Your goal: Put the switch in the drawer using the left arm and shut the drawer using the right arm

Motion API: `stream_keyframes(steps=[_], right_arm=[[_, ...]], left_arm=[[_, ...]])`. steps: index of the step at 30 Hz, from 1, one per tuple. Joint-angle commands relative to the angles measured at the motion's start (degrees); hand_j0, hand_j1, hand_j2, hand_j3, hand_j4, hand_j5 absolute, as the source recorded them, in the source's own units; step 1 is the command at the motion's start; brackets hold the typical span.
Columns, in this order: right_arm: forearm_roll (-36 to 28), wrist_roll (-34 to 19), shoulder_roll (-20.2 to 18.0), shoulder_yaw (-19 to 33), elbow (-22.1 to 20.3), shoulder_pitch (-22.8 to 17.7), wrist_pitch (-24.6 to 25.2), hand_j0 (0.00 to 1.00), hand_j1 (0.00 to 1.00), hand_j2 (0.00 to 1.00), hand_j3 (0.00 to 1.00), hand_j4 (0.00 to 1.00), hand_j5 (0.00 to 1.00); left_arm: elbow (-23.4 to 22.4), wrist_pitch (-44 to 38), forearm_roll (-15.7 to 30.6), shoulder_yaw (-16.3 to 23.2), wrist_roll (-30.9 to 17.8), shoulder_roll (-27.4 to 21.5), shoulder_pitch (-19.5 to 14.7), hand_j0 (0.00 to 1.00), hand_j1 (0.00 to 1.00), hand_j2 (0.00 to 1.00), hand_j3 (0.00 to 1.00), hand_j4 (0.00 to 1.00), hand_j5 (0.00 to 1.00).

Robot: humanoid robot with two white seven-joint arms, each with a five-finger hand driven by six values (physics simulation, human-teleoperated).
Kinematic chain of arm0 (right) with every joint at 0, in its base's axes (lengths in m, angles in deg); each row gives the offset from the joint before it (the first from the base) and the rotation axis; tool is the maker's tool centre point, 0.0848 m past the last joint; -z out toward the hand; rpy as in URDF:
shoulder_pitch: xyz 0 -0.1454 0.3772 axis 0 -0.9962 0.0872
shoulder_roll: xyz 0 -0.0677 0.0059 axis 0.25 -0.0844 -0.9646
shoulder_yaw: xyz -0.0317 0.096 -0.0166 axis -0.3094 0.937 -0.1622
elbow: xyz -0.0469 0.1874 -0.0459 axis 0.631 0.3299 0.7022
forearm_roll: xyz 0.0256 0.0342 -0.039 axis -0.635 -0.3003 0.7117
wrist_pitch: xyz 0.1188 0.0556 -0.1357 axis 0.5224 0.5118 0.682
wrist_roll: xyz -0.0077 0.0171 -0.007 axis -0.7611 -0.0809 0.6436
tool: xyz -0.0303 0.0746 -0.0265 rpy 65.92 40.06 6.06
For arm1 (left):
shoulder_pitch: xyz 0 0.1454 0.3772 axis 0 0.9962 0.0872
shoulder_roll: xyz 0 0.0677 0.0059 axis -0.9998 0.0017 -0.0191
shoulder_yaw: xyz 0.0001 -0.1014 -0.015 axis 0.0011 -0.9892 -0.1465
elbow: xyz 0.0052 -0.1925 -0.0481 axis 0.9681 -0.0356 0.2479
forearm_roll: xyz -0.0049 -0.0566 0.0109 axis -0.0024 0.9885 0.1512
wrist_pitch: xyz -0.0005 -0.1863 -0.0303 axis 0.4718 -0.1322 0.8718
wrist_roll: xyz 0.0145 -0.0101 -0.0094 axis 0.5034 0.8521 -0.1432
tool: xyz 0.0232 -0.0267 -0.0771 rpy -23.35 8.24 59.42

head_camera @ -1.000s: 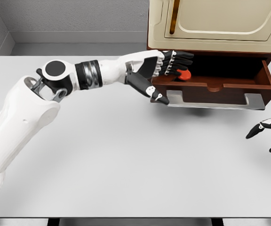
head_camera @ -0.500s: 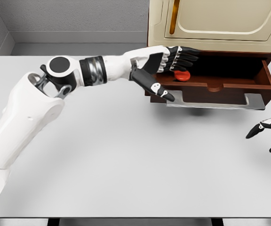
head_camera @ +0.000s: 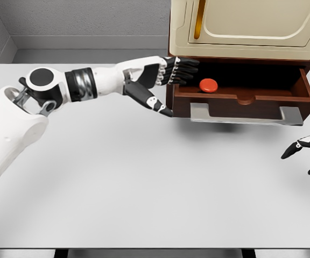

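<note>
Closing the drawer [head_camera: 241,99] now risks your left hand [head_camera: 163,75]: its fingers [head_camera: 183,71], loosely spread and empty, overhang the drawer's left wall. The switch [head_camera: 208,85] lies inside the drawer. Your right hand [head_camera: 308,153], below the drawer's right corner, shows relaxed fingertips holding nothing.

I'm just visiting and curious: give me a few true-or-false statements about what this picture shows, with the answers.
1. The red switch lies inside the open drawer. True.
2. The left hand is gripping the switch. False: its fingers hold nothing and the switch lies apart from them.
3. The drawer is shut. False: it stands pulled out.
4. The right hand shows at the picture's right edge, below the drawer. True.
</note>
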Motion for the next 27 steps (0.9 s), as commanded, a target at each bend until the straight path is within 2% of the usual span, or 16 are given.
stream_keyframes(steps=[1, 9, 15, 17, 18, 20, 22, 23, 24, 27], right_arm=[[-0.3, 0.0, 0.0, -0.1, 0.0, 0.0, 0.0, 0.69, 0.69, 0.69, 0.69, 0.69, 0.69], [-0.3, 0.0, 0.0, -0.1, 0.0, -0.1, 0.0, 0.69, 0.69, 0.69, 0.69, 0.69, 0.69], [-0.3, 0.0, 0.0, 0.0, 0.0, -0.1, 0.0, 0.7, 0.7, 0.7, 0.7, 0.7, 0.7], [-0.3, 0.0, 0.0, -0.1, 0.0, -0.1, 0.0, 0.7, 0.7, 0.7, 0.7, 0.7, 0.7], [-0.3, 0.0, 0.0, 0.0, 0.0, -0.1, 0.0, 0.7, 0.7, 0.7, 0.7, 0.7, 0.7], [-0.3, 0.0, 0.0, -0.1, 0.0, -0.1, 0.0, 0.7, 0.7, 0.7, 0.7, 0.7, 0.7], [-0.3, 0.0, 0.0, 0.0, 0.0, 0.0, 0.0, 0.7, 0.7, 0.7, 0.7, 0.7, 0.7], [-0.3, 0.0, 0.0, -0.1, 0.0, 0.1, 0.0, 0.7, 0.7, 0.7, 0.7, 0.7, 0.7], [-0.3, 0.0, 0.0, 0.0, 0.0, 0.3, 0.0, 0.7, 0.7, 0.7, 0.7, 0.7, 0.7], [-0.5, 0.1, 0.0, 0.0, 0.0, 0.1, 0.0, 0.7, 0.7, 0.7, 0.7, 0.7, 0.7]], left_arm=[[-0.1, -0.8, 0.1, 0.2, 0.0, 1.2, 0.0, 1.0, 1.0, 1.0, 1.0, 1.0, 1.0], [-1.0, -1.2, -2.5, 0.7, 0.0, 6.3, -0.5, 1.0, 1.0, 1.0, 1.0, 1.0, 1.0], [-4.3, -1.2, -5.1, 0.7, 0.0, 11.3, -1.7, 1.0, 1.0, 1.0, 1.0, 1.0, 1.0], [-6.9, -1.2, -8.6, 0.5, 0.2, 14.9, -2.2, 1.0, 1.0, 1.0, 1.0, 1.0, 1.0], [-8.2, -1.2, -8.8, 0.6, 0.2, 16.2, -3.0, 1.0, 1.0, 1.0, 1.0, 1.0, 1.0], [-8.1, -1.2, -9.3, 0.7, 0.3, 17.1, -3.5, 1.0, 1.0, 1.0, 1.0, 1.0, 1.0], [-6.2, -1.2, -9.2, 0.5, 0.2, 17.1, -3.7, 1.0, 1.0, 1.0, 1.0, 1.0, 1.0], [-3.5, -1.2, -9.1, 0.3, 0.2, 17.0, -3.3, 1.0, 1.0, 1.0, 1.0, 1.0, 1.0], [0.6, -1.2, -8.9, 0.2, 0.2, 15.7, -2.8, 1.0, 1.0, 1.0, 1.0, 1.0, 1.0], [12.6, -1.1, -6.7, 0.0, 0.2, 7.0, -0.1, 1.0, 1.0, 1.0, 1.0, 1.0, 1.0]])
